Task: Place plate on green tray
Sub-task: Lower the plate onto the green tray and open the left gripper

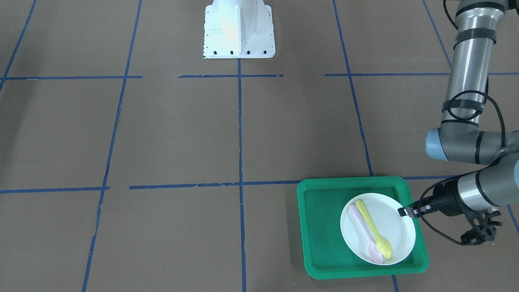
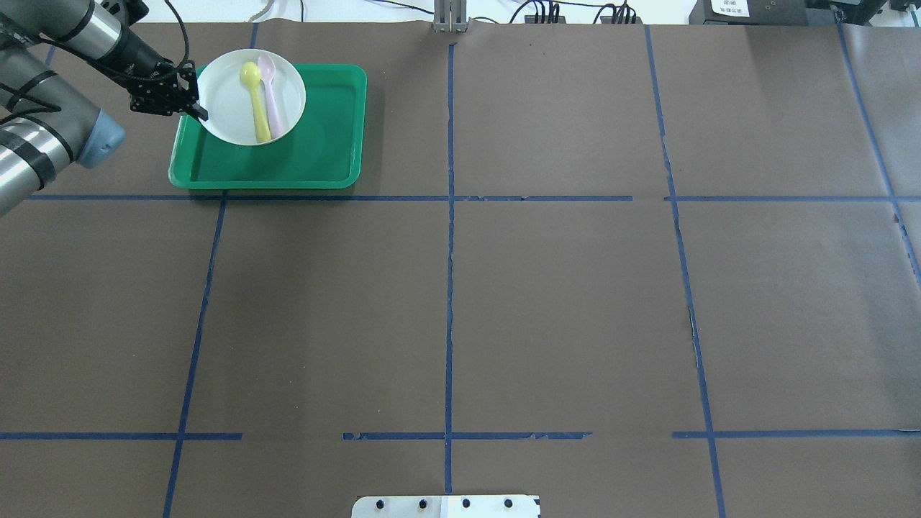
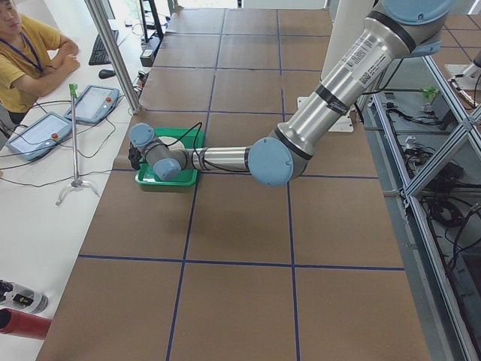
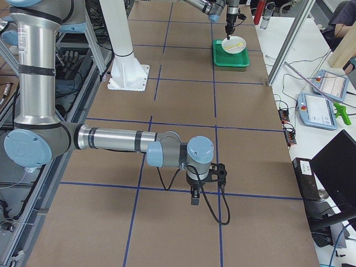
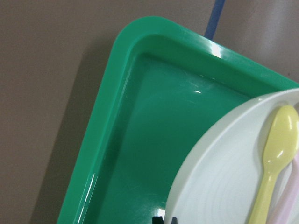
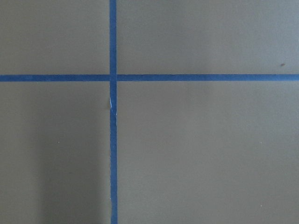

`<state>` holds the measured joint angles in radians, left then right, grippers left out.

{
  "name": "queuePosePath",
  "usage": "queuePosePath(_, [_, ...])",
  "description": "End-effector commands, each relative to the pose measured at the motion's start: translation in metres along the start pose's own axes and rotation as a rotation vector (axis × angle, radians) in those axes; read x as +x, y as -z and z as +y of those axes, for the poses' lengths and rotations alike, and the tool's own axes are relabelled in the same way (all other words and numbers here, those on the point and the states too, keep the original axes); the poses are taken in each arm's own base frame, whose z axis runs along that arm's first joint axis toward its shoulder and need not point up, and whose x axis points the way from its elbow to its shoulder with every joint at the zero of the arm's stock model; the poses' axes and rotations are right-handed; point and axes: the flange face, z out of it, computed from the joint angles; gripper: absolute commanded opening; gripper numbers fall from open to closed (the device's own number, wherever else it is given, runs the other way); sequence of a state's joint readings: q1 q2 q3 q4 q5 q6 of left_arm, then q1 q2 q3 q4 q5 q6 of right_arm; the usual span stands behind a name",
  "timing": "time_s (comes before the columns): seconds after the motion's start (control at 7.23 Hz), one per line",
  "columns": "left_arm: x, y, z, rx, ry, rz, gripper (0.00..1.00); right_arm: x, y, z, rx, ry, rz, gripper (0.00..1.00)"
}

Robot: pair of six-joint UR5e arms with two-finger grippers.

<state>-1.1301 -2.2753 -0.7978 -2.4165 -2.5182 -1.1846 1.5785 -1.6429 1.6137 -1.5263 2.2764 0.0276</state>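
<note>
The white plate (image 1: 391,227) carries a yellow spoon (image 1: 375,233) and a pink spoon (image 1: 364,234). It is over the green tray (image 1: 320,227), towards the tray's corner on the robot's far left. My left gripper (image 1: 403,211) is shut on the plate's rim on its left side. In the overhead view the plate (image 2: 227,108) overlaps the tray's (image 2: 316,151) far edge and seems slightly raised. The left wrist view shows the plate (image 5: 219,186) above the tray floor (image 5: 140,121). My right gripper (image 4: 194,200) shows only in the exterior right view, over bare table; I cannot tell whether it is open.
The table is brown paper with a blue tape grid. The robot's white base (image 1: 238,30) stands at the near middle edge. An operator (image 3: 26,56) sits beyond the table end by the tray, with tablets (image 3: 37,134) beside him.
</note>
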Motion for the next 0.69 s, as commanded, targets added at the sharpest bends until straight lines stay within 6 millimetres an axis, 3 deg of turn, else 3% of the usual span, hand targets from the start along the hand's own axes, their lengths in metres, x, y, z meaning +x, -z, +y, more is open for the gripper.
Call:
queuePosePath(0.0, [0.001,-0.004,0.001,0.026,0.006,0.004,0.0,0.0,0.0,0.0,0.0,0.0,0.0,1.0])
queuePosePath(0.28, [0.014,-0.035,0.022,0.046,0.02,0.018,0.0,0.0,0.0,0.0,0.0,0.0,0.0,1.0])
queuePosePath(0.55, [0.02,-0.039,0.027,0.064,0.037,0.04,0.0,0.0,0.0,0.0,0.0,0.0,0.0,1.0])
